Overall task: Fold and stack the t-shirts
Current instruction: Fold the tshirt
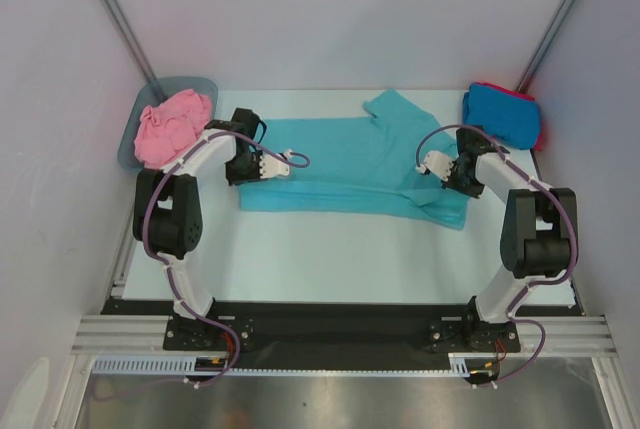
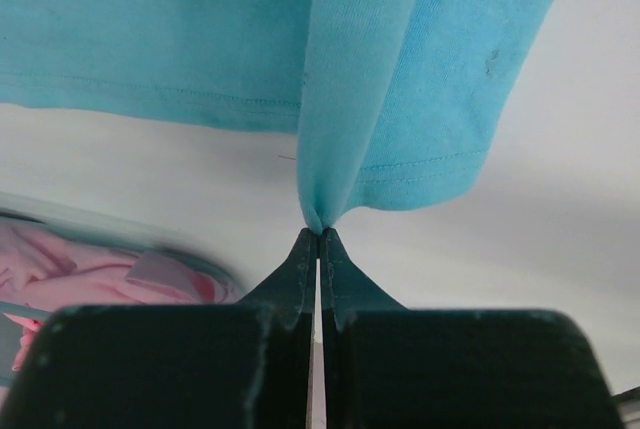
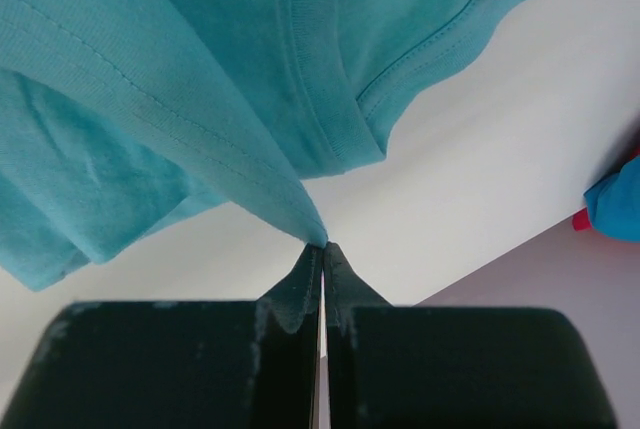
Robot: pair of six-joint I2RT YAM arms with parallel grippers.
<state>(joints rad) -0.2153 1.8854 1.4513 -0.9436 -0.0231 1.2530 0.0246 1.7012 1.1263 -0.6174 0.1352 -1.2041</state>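
Observation:
A teal t-shirt (image 1: 345, 164) lies partly folded across the middle of the table, one sleeve pointing to the back. My left gripper (image 1: 238, 169) is at its left edge. In the left wrist view this gripper (image 2: 319, 235) is shut on a pinched fold of the teal cloth (image 2: 400, 69), which hangs lifted off the table. My right gripper (image 1: 457, 177) is at the shirt's right end, near the collar, and it (image 3: 322, 247) is shut on a teal hem fold (image 3: 200, 99). A pink t-shirt (image 1: 170, 127) lies crumpled in the tub. A folded bright blue t-shirt (image 1: 498, 111) rests on a red one (image 1: 537, 121) at the back right.
The grey-blue plastic tub (image 1: 195, 82) stands at the back left corner beside the left arm. Grey walls close in the table on the left, back and right. The folded stack sits close behind the right arm's wrist.

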